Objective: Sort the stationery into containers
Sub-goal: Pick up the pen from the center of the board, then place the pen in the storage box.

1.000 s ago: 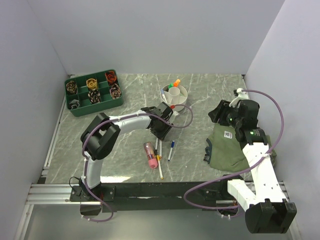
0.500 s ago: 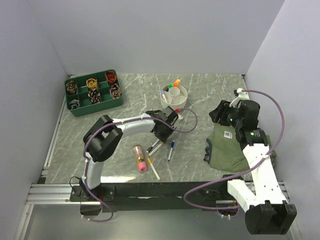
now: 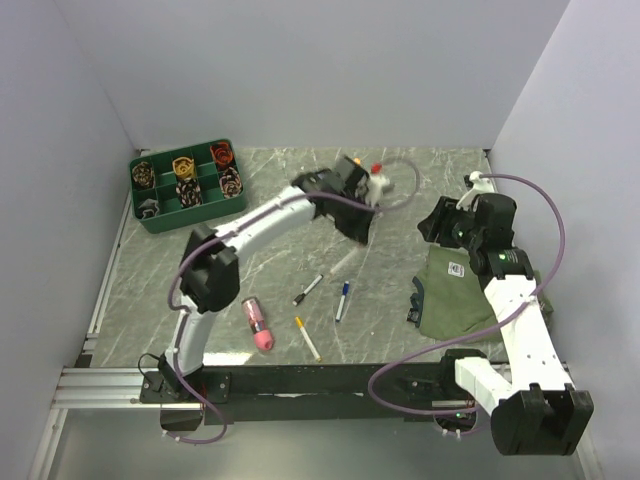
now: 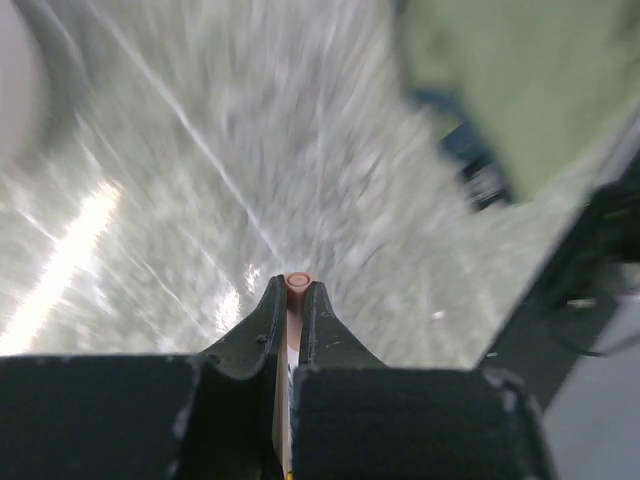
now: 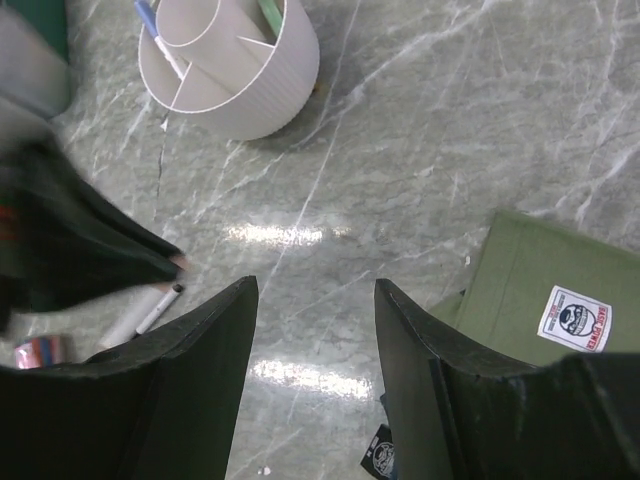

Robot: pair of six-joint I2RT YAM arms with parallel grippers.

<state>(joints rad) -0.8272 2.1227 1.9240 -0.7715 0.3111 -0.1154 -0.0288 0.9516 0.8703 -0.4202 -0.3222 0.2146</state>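
Blur smears the left wrist view, yet we see the left gripper [image 4: 290,294] clamped tight on a tan pen [image 4: 297,281], with only its end showing, near the white bowl [image 5: 250,100]. From above, that arm hides most of the bowl, and the right wrist view crops its top. The right gripper [image 5: 315,345] hangs wide apart, empty, beside the green pouch [image 5: 530,280]. A pink-capped bottle [image 3: 257,322] and a yellow pen [image 3: 307,338] lie on the table [image 3: 150,280].

Pink-capped bottle [image 3: 257,323], yellow pen [image 3: 308,338] lie loose (tan pen [image 4: 297,284] clamped); white bowl [image 5: 255,100] upright.
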